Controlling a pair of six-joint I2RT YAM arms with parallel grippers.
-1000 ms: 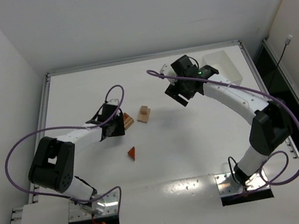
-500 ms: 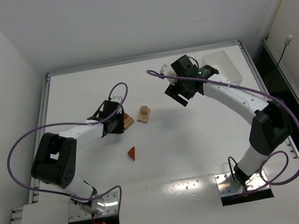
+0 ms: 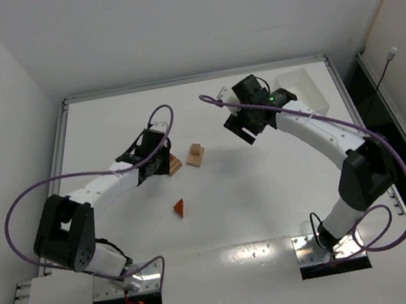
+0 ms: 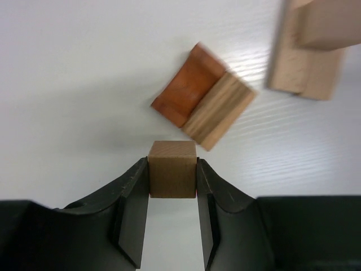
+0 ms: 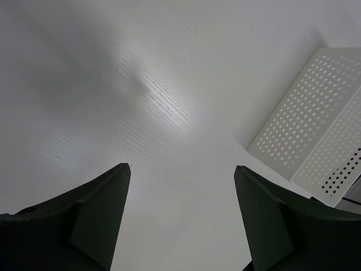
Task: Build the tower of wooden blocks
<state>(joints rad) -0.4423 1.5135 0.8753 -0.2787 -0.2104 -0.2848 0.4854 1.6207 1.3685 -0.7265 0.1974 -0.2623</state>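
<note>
In the left wrist view a small tan cube point(image 4: 172, 176) sits clamped between the black fingers of my left gripper point(image 4: 172, 165), which is shut on it. Just beyond lie a reddish-brown block point(image 4: 186, 90) and a pale striped block point(image 4: 221, 110), side by side and touching. The beginning of the wood block tower point(image 3: 196, 154), pale blocks stacked, stands to their right point(image 4: 307, 51). From above, my left gripper point(image 3: 159, 161) is right beside those blocks point(image 3: 174, 162). My right gripper point(image 3: 244, 125) hangs open over bare table point(image 5: 180, 169), holding nothing.
A reddish-brown triangular wedge point(image 3: 180, 208) lies alone nearer the arm bases. A white perforated bin point(image 3: 304, 92) stands at the back right, its wall point(image 5: 316, 141) close to my right gripper. Raised table edges run along the left and far sides.
My left arm has stretched a little farther from its base and its jaws have closed on the tan cube. The right arm has not moved.
</note>
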